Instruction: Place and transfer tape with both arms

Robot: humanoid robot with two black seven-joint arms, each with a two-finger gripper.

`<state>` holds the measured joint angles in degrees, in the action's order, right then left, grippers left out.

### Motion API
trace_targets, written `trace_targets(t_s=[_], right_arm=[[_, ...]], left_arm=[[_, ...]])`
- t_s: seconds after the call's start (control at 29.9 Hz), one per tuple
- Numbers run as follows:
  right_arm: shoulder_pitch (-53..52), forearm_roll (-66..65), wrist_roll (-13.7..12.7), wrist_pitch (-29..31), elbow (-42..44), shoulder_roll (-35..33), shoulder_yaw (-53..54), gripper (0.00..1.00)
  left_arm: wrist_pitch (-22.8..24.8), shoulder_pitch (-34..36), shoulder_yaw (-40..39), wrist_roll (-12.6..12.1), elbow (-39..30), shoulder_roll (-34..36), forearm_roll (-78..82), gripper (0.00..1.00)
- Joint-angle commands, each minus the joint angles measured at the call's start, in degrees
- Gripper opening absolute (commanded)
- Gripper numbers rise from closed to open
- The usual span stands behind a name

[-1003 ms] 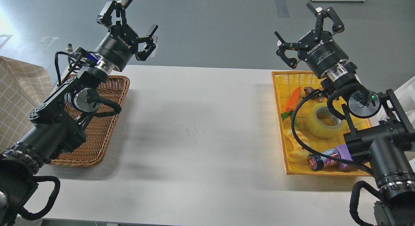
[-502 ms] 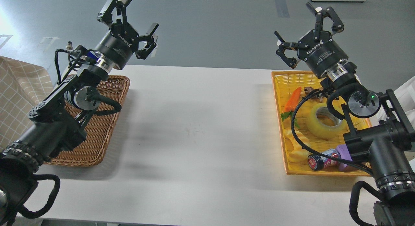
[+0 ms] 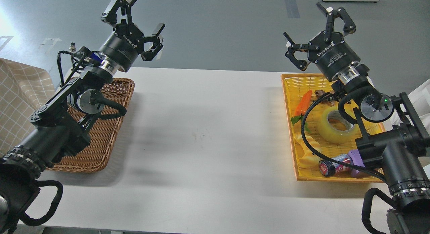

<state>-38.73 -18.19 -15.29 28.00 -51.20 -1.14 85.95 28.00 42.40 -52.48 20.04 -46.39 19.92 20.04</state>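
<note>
The tape (image 3: 336, 126), a thick translucent yellow roll with a grey-white core, lies flat in the yellow basket (image 3: 288, 103) at the right, partly behind my right arm's cable. My right gripper (image 3: 317, 31) is open and empty, raised above the basket's far end, well above the tape. My left gripper (image 3: 136, 22) is open and empty, raised above the far corner of the brown wicker basket (image 3: 100, 140) at the left.
The yellow basket also holds an orange carrot toy (image 3: 303, 102), a yellow croissant-shaped toy (image 3: 307, 150), a red-capped can (image 3: 334, 165) and a purple object (image 3: 356, 159). A white table (image 3: 205, 133) spans between the baskets. A checked cloth (image 3: 18, 96) lies far left.
My left gripper has not moved. My right gripper has barely moved. The tape has not moved.
</note>
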Motion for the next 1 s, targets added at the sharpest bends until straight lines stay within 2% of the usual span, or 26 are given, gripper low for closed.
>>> trace_targets(t_s=[0.0,0.97], right_arm=[[-0.03,0.0,-0.01,0.0,-0.04,0.0,0.0,1.0],[-0.03,0.0,-0.01,0.0,-0.04,0.0,-0.08,1.0]], left_arm=[[0.0,-0.04,0.01,-0.09,-0.02,-0.06,0.08,0.98],[0.0,0.05,0.01,0.0,-0.02,-0.05,0.08,0.98]])
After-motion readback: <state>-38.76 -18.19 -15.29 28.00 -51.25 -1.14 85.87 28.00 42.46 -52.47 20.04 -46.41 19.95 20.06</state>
